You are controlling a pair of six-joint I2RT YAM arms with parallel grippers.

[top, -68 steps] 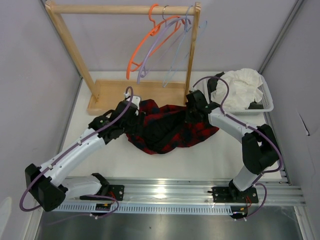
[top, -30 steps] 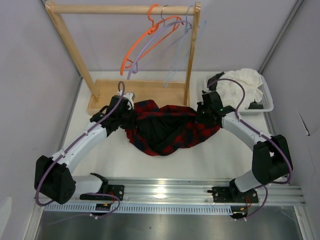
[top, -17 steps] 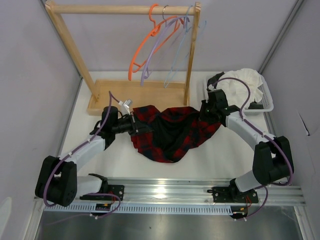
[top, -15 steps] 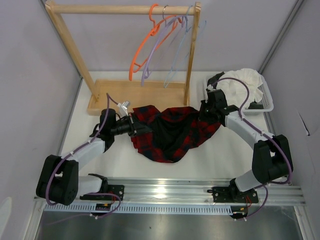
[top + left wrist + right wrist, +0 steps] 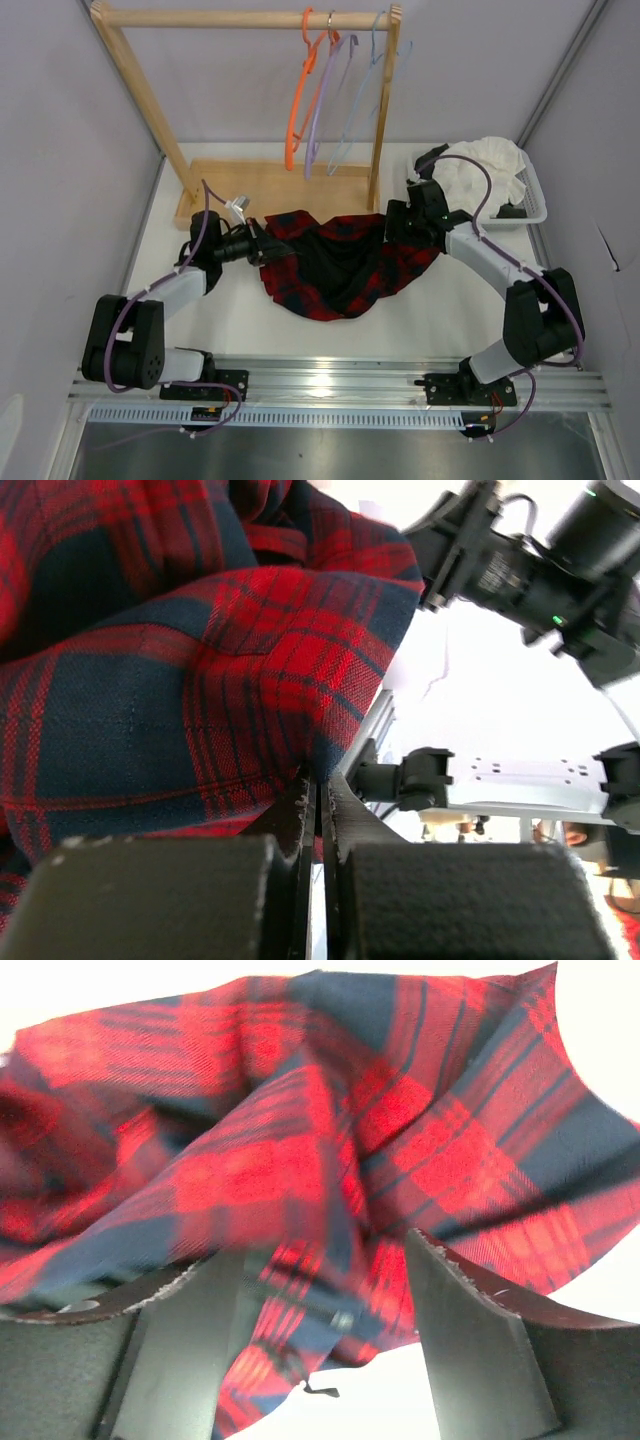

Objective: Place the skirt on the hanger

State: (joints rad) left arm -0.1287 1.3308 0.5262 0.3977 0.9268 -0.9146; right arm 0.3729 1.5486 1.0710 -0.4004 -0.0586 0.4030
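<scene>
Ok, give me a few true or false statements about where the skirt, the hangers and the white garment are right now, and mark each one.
1. The left jaws are pinched shut on the skirt. True.
2. The lavender hanger lies on the table. False: it hangs from the wooden rack, beside the orange hanger.
3. The skirt is draped over the lavender hanger. False: it is down in front of the wooden rack, well clear of that hanger.
4. The white garment sits in the basket at the right. True.
</scene>
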